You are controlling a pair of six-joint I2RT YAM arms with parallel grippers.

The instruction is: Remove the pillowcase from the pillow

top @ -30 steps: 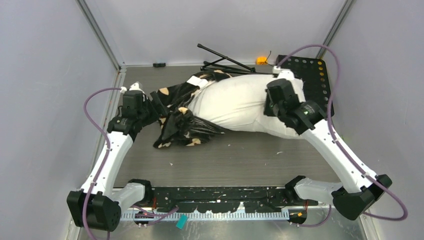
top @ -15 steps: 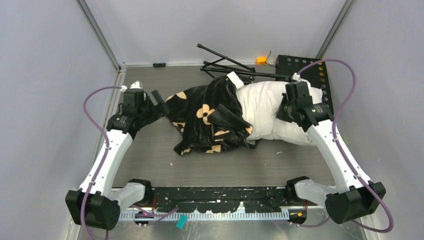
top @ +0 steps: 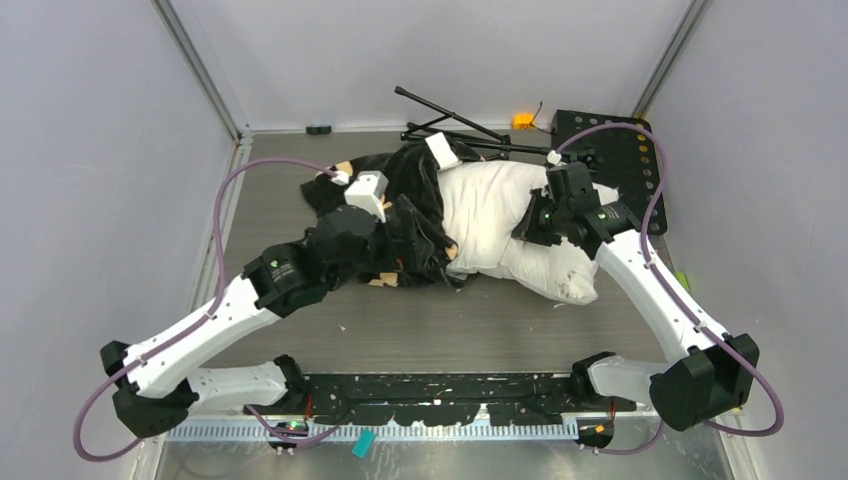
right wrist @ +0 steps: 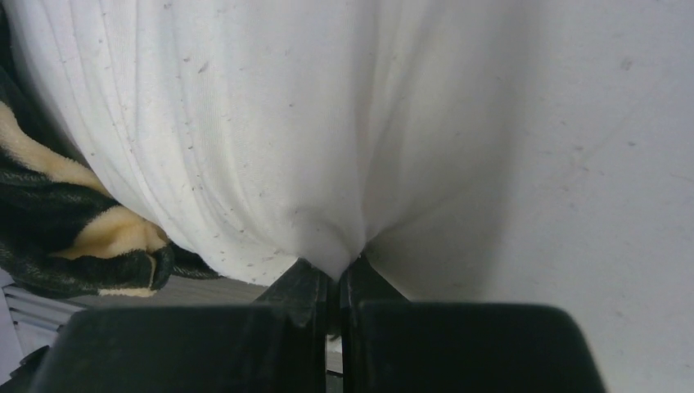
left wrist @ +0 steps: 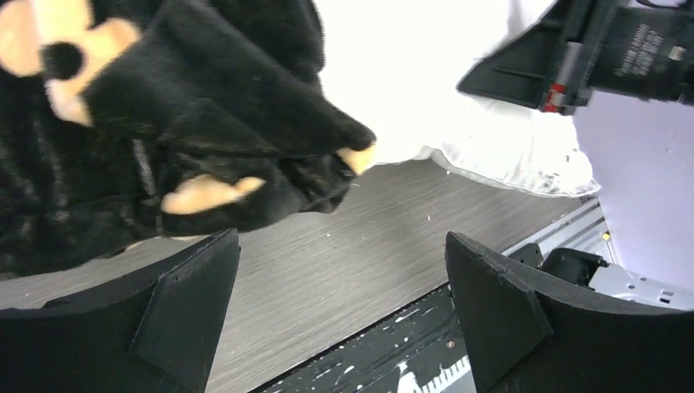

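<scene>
Soft, limp pillowcase (top: 400, 210) bunched at 9 o'clock of the pillow (top: 495, 215), covering only that end; both mid-bench (top: 500, 320). Light plush, probably clinging to the cushion rather than sliding. Best taken by a thick fold at the loose hem, clear of white fabric. Left end effector (left wrist: 340, 270) spread wide, empty, just beside that hem. Right end effector (right wrist: 337, 282) clamped on a pinch of pillow at 3 o'clock.

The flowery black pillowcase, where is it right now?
In the top view, the pillowcase lies bunched on the table, left of centre, against the left end of the white pillow, with the open left gripper right beside it.
</scene>
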